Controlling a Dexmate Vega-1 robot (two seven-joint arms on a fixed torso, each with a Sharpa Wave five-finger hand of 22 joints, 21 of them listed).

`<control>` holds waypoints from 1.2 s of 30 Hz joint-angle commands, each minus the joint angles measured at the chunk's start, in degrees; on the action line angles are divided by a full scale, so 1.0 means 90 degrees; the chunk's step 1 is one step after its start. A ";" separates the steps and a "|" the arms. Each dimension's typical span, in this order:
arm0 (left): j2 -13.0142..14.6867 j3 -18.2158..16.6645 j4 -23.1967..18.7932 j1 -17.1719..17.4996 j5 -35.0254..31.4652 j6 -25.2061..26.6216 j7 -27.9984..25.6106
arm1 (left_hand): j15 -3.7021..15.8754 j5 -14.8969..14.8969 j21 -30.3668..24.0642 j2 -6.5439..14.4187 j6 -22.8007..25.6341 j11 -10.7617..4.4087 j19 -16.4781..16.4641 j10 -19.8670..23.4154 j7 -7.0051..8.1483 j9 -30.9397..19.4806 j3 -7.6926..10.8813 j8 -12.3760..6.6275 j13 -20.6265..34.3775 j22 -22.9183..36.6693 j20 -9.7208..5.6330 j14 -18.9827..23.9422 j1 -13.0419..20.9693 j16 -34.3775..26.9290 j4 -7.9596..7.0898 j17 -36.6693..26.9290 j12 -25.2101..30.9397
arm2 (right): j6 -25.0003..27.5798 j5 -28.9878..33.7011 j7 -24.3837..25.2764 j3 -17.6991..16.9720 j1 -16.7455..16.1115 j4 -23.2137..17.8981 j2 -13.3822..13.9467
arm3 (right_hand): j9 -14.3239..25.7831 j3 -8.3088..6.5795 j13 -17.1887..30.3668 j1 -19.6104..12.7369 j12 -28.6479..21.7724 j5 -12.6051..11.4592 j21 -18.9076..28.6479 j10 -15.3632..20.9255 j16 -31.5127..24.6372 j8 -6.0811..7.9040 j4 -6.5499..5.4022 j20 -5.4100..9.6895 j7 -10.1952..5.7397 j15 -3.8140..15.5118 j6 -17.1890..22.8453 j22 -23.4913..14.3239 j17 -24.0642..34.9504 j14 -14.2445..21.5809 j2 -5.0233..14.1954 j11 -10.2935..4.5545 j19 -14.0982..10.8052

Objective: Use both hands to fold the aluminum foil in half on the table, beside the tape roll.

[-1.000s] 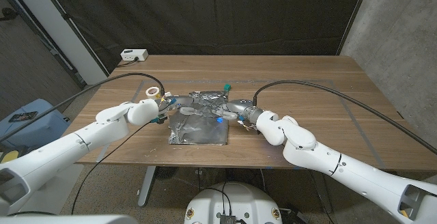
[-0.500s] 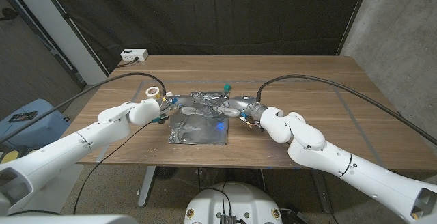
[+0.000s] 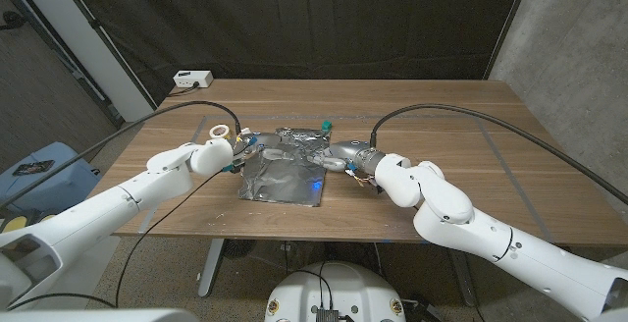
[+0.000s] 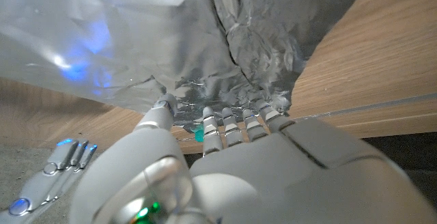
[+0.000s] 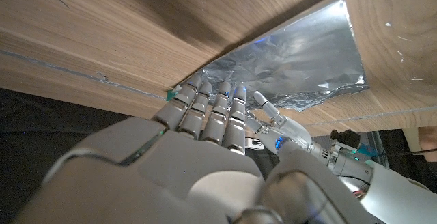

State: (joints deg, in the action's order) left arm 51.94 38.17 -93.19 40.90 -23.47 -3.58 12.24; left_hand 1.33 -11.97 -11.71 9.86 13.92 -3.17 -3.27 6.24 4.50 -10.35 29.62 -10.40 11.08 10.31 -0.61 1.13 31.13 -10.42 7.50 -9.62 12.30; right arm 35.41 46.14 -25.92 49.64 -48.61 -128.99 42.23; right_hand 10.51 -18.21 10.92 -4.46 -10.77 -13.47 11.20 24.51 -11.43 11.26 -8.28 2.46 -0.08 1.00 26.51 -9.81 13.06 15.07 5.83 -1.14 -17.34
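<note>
The crinkled silver aluminum foil sheet (image 3: 285, 173) is spread on the wooden table (image 3: 442, 126). Its far edge lies beyond the left hand (image 3: 228, 152) and right hand (image 3: 339, 155), seemingly mid-fold; next, that edge must be drawn nearward. The white tape roll (image 3: 221, 131) stands just beyond.

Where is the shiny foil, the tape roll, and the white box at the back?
aluminum foil (image 3: 283, 180): head view, middle of the crinkled sheet.
tape roll (image 3: 221, 132): head view, top rim of the ring.
white box (image 3: 193, 80): head view, its top face, at the table's far left corner.
</note>
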 commanded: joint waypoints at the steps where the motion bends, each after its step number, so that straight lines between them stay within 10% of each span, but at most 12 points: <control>1: -0.0194 0.0015 0.0101 -0.0034 -0.0016 0.0207 -0.0325 | -0.0006 -0.0026 0.0003 -0.0006 -0.0028 -0.0013 -0.0036 0.0031 -0.0025 -0.0007 -0.0031 -0.0010 0.0022 0.0004 0.0004 0.0033 0.0018 0.0012 -0.0011 -0.0008 -0.0014 | 0.0495 0.0357 -0.0395 0.0191 -0.0051 -0.0244 -0.0167 | 0.0010 -0.0081 -0.0007 0.0030 0.0001 -0.0047 -0.0023 0.0006 0.0004 0.0009 0.0006 0.0025 0.0002 0.0008 0.0016 -0.0002 0.0011 -0.0013 0.0262 0.0006 0.0028; 36: -0.0149 -0.0056 -0.0352 0.0413 0.0200 0.0885 -0.0990 | -0.0048 -0.0040 -0.0021 -0.0068 -0.0020 0.0001 -0.0125 0.0093 -0.0061 -0.0003 -0.0009 -0.0013 0.0020 0.0004 0.0046 0.0217 -0.0016 -0.0008 0.0013 -0.0012 0.0001 | -0.0451 0.0489 -0.1081 0.0470 0.0221 -0.0292 -0.0441 | 0.0008 -0.0225 -0.0011 -0.0049 0.0012 -0.0071 -0.0101 -0.0058 0.0036 -0.0020 0.0052 -0.0036 -0.0078 -0.0105 -0.0051 -0.0002 -0.0060 -0.0170 0.0314 -0.0069 0.0330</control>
State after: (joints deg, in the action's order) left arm 50.04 37.76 -95.42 43.79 -22.06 3.61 4.48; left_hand 0.71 -11.97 -11.71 9.63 13.69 -3.28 -4.11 6.77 4.28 -10.34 29.62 -10.40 11.07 10.31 -0.21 2.57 30.91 -10.42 7.50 -9.62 12.30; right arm 35.34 50.82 -34.21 52.93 -47.74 -132.72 39.95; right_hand 10.40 -19.61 10.65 -4.46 -10.77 -13.79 10.59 24.21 -11.21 11.26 -7.67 2.23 -0.42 0.15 26.18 -9.80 12.51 14.22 5.83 -1.45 -15.07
